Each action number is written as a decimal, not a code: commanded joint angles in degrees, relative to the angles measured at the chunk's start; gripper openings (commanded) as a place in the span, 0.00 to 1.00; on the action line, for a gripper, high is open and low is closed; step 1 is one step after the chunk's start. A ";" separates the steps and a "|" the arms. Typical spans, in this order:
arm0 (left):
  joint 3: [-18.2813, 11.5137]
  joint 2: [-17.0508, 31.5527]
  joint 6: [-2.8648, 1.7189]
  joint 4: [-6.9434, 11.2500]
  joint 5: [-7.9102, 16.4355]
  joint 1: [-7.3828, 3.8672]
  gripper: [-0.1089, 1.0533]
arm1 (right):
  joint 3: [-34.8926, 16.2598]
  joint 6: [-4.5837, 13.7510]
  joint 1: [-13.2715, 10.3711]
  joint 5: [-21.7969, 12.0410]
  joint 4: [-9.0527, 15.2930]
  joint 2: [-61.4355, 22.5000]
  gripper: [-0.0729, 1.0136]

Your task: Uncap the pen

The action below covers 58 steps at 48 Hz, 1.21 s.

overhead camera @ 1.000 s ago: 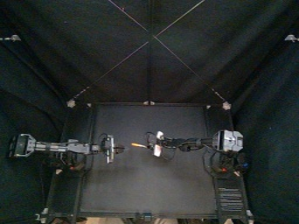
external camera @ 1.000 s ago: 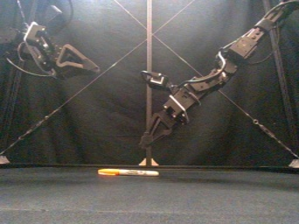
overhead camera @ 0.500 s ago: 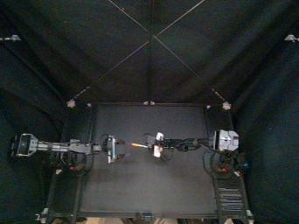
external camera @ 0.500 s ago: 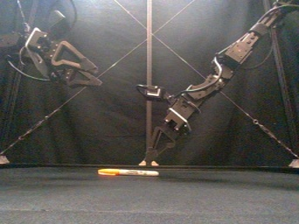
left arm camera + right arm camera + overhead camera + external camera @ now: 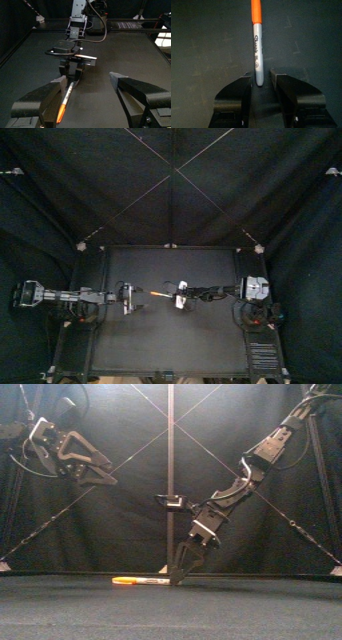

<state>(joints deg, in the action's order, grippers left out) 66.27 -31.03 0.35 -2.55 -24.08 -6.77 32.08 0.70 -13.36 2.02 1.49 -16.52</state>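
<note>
Where pen (image 5: pixel 147 581) lies, right pincer (image 5: pixel 178 574) straddles its end.

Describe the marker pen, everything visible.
A slim marker pen with an orange cap, cap on, and a pale barrel bearing black print; it looks like plastic. It lies flat on the black table, about mid-table, cap end toward the left arm. The right tool has its open jaws on either side of the barrel's end; contact cannot be told.

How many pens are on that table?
1. The marker pen lies flat near the table's middle, its barrel end between the fingers of the right gripper. None seems hidden.
</note>
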 commanded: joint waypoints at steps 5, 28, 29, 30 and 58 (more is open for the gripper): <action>-1.05 0.00 -0.26 0.53 -0.18 -0.79 0.95 | -0.88 -0.09 0.18 -1.14 -0.79 0.62 0.57; -1.41 0.00 -0.53 6.24 -0.18 -0.62 0.95 | 3.43 -0.35 1.93 -1.41 0.44 15.21 0.49; -1.49 0.00 -0.62 6.59 -0.18 -0.44 0.95 | 3.43 -0.35 2.11 -1.23 0.62 15.64 0.49; -1.49 0.00 -0.62 6.86 -0.18 -0.44 0.95 | 3.34 -0.35 2.29 -1.05 0.79 16.08 0.49; -1.58 0.00 -0.88 12.57 -0.18 0.97 0.95 | -1.05 -0.79 7.12 2.37 4.22 18.63 0.49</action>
<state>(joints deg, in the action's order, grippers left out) 66.09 -31.03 -0.44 9.05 -23.99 -5.98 32.70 -0.18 -6.06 3.78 5.27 -0.79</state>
